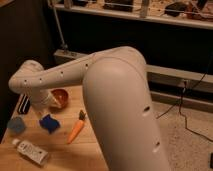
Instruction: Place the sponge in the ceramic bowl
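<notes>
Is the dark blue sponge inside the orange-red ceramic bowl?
No, the sponge lies on the wooden table; the gripper hovers beside the bowl.

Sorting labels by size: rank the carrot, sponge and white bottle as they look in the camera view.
Largest: white bottle and carrot, about alike; the bottle is nearer the camera, so unranked.
Smallest: sponge.
The gripper hangs by the ceramic bowl.

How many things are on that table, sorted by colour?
Blue: 2, sponge and round cup-like object
Orange: 2, ceramic bowl and carrot
White: 1, bottle
Black: 1, flat object
Total: 6
The gripper hovers beside that bowl, holding nothing.
</notes>
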Robot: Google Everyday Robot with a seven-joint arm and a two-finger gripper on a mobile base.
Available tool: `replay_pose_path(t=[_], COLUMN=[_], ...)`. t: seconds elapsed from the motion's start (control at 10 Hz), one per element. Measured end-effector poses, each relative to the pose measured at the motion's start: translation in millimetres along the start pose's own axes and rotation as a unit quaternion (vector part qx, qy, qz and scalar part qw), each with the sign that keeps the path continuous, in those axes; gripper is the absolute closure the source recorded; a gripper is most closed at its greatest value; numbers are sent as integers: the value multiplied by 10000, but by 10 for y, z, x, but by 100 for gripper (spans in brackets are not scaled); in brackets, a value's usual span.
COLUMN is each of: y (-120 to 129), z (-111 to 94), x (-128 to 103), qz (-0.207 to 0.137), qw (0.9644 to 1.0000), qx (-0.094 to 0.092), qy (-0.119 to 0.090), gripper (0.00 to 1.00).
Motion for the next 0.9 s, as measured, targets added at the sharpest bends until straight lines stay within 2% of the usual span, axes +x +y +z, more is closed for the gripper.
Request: replay_pose_path(t=[0.2,0.4,0.6,0.9], y=[109,166,194,185], z=[192,391,578,805], x=[-153,-203,-205,-179], qz=[-488,-936,-1195,-1296], qw=[9988,9955,9926,9912], qx=[29,152,222,256], qy=[-75,-73,-23,88], gripper=[35,35,35,35])
